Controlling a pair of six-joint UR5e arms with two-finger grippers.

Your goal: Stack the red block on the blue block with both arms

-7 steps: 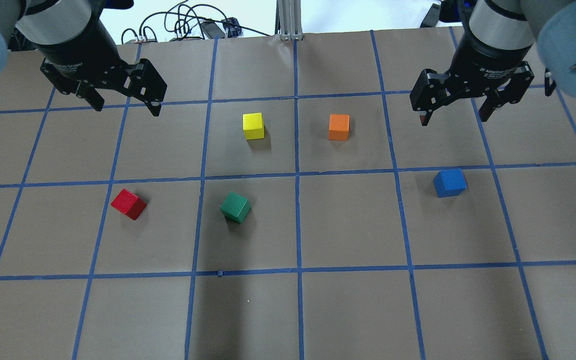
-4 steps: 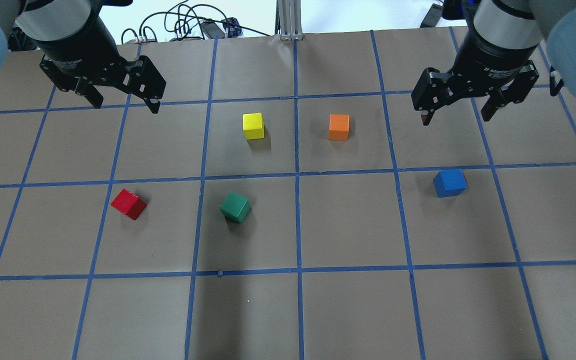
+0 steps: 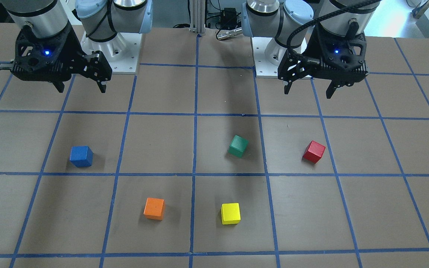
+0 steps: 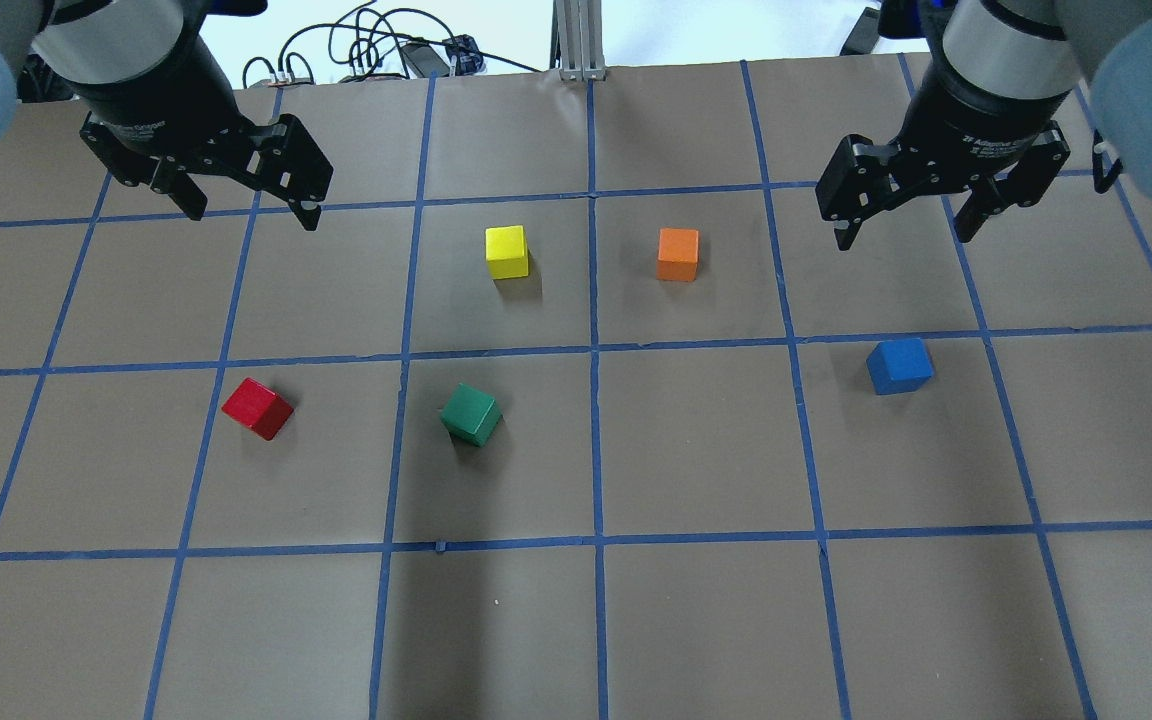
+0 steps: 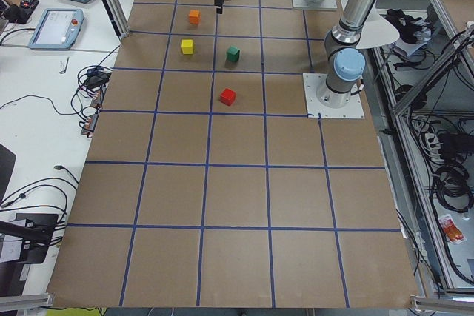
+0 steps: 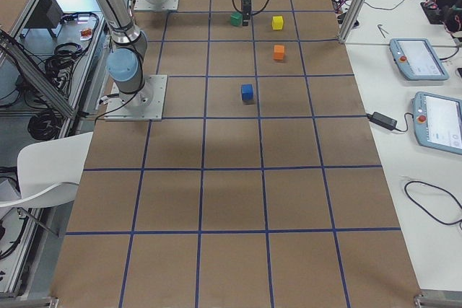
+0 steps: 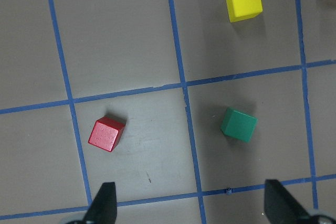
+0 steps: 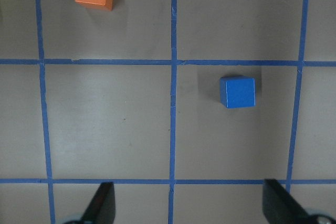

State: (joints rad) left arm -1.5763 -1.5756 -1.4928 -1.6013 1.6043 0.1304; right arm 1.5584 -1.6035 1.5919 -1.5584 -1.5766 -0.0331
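The red block (image 4: 257, 408) lies on the brown table in the left half, also in the left wrist view, but in the right half in the front-facing view (image 3: 314, 151). The blue block (image 4: 900, 365) lies in the right half, also in the right wrist view, but in the left half in the front-facing view (image 3: 81, 156). My left gripper (image 4: 254, 215) hovers open and empty, high above the table and beyond the red block. My right gripper (image 4: 904, 240) hovers open and empty beyond the blue block. The two blocks are far apart.
A yellow cube (image 4: 507, 251) and an orange cube (image 4: 678, 254) sit mid-table, and a green cube (image 4: 471, 414) lies right of the red block. Cables (image 4: 376, 50) and a metal post (image 4: 581, 40) stand at the far edge. Blue tape lines grid the table.
Both grippers have shifted only slightly and stay open. No block has moved.
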